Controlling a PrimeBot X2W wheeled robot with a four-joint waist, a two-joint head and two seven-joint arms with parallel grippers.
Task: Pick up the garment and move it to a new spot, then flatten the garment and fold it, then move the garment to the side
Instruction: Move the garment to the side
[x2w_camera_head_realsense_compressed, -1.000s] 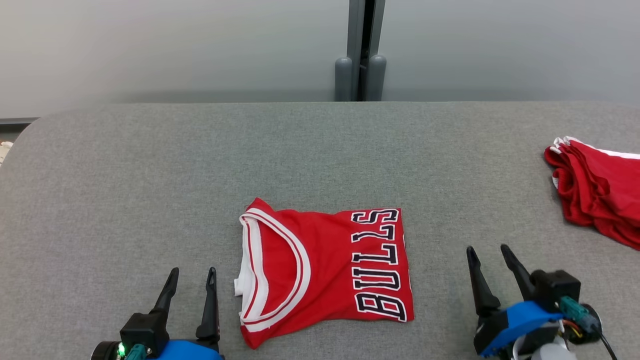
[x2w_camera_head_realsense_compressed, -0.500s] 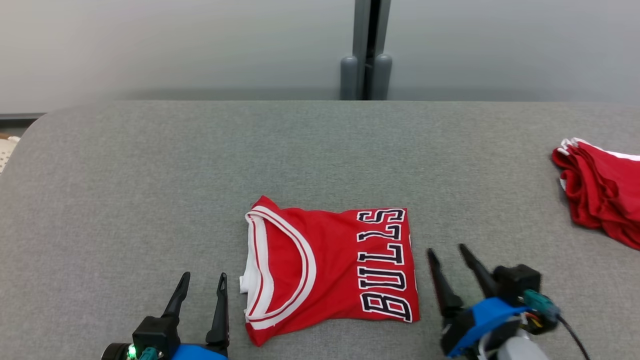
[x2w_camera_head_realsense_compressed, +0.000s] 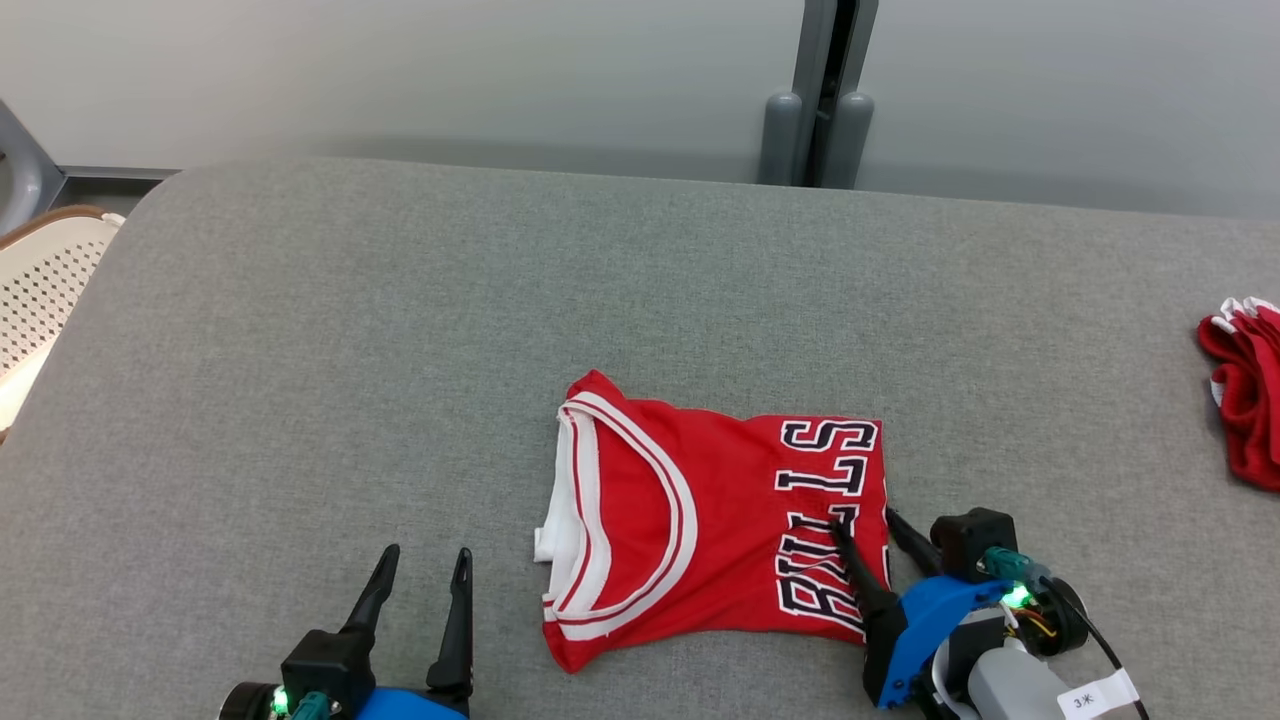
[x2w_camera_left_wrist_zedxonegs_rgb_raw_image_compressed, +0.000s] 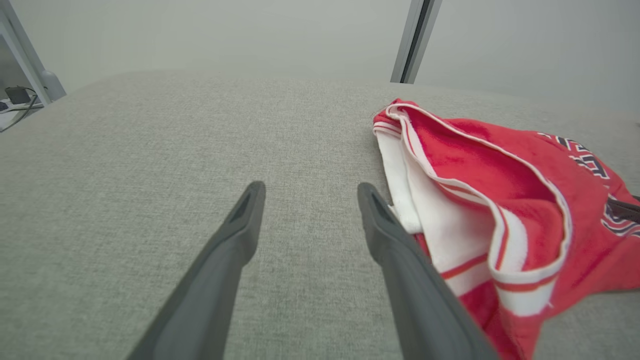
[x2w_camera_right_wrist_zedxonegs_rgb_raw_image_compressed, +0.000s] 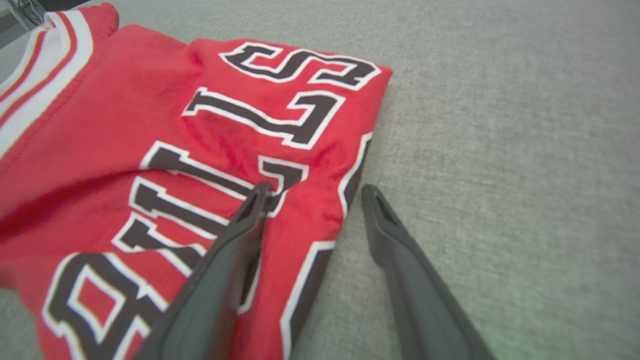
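Dark gripper fingers (x2w_camera_head_realsense_compressed: 455, 620), blue housings (x2w_camera_head_realsense_compressed: 925, 610), green lights (x2w_camera_head_realsense_compressed: 1017, 597)

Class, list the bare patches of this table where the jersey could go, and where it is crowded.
Bare: the table left of the jersey to its rounded edge; the far strip behind it; the gap between jersey and red pile. Crowded: the near edge, where left gripper and right gripper flank the jersey.

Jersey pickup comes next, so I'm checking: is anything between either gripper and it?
Nothing visible. The right gripper, open, straddles the lettered edge of the jersey, one finger over it, one over the table. The left gripper sits open beside the collar with only table between.
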